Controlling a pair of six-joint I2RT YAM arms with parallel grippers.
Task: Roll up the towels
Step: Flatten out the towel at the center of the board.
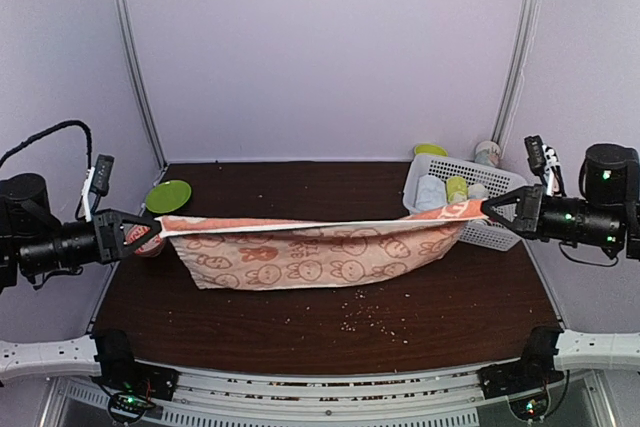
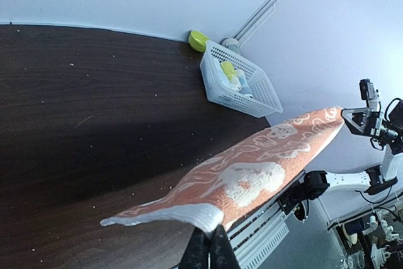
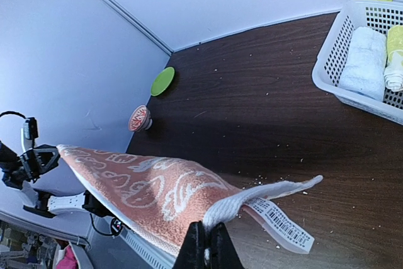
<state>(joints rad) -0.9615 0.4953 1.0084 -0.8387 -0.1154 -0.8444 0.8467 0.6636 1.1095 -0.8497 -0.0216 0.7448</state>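
Orange towel (image 1: 310,252) stretched across frame centre; left gripper (image 1: 150,231) and right gripper (image 1: 488,209) each pinching one end.

Counter (image 1: 300,347) with crumbs (image 1: 352,325); white basket (image 1: 497,235) back right holds white roll (image 3: 364,61) and yellow-green roll (image 3: 395,55); green plate (image 1: 168,196) back left.

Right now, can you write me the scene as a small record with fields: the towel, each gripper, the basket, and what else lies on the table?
towel: orange towel with cream rabbit pattern, unrolled, stretched between both grippers and sagging below them
left gripper: shut on one top corner of the towel
right gripper: shut on the opposite corner, beside the barcode label
basket: white basket at far right, holding a white roll and a yellow-green roll
other: green plate at far left; crumbs on the table
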